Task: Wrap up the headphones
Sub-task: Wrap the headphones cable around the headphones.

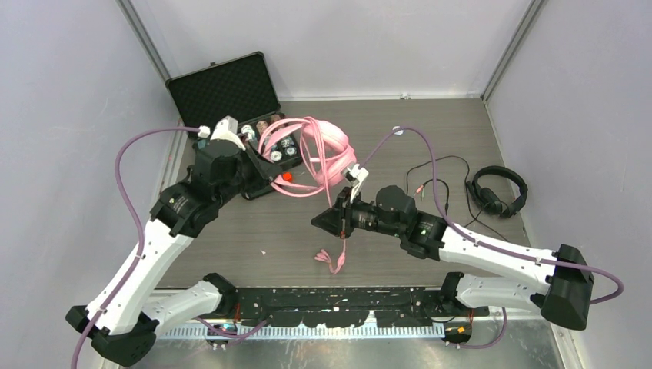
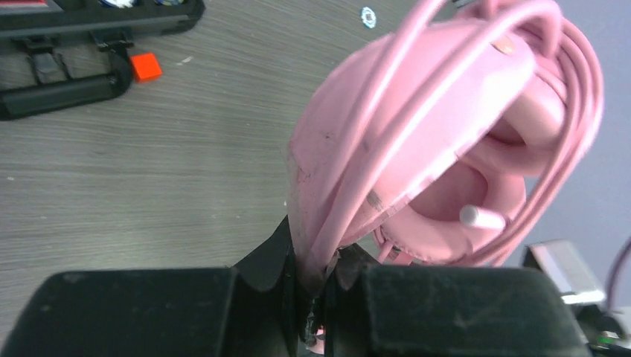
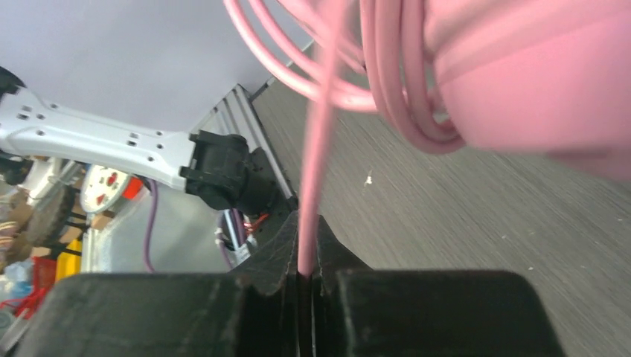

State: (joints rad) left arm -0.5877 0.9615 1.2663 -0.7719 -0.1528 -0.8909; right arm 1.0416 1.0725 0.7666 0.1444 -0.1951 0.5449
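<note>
The pink headphones (image 1: 327, 146) hang above the table's middle with several turns of the pink cable (image 1: 288, 157) looped round them. My left gripper (image 1: 265, 171) is shut on the pink headband (image 2: 327, 201), the loops passing over it. My right gripper (image 1: 329, 221) is shut on the pink cable (image 3: 316, 178), which runs taut up to the headset (image 3: 521, 82); the cable's plug end (image 1: 332, 260) dangles below it near the table. The black headphones (image 1: 498, 192) lie at the right with their thin black cable (image 1: 430, 177).
An open black case (image 1: 224, 88) with small parts stands at the back left. A small red block (image 1: 286, 176) lies next to it, also in the left wrist view (image 2: 146, 66). Grey walls close in on three sides.
</note>
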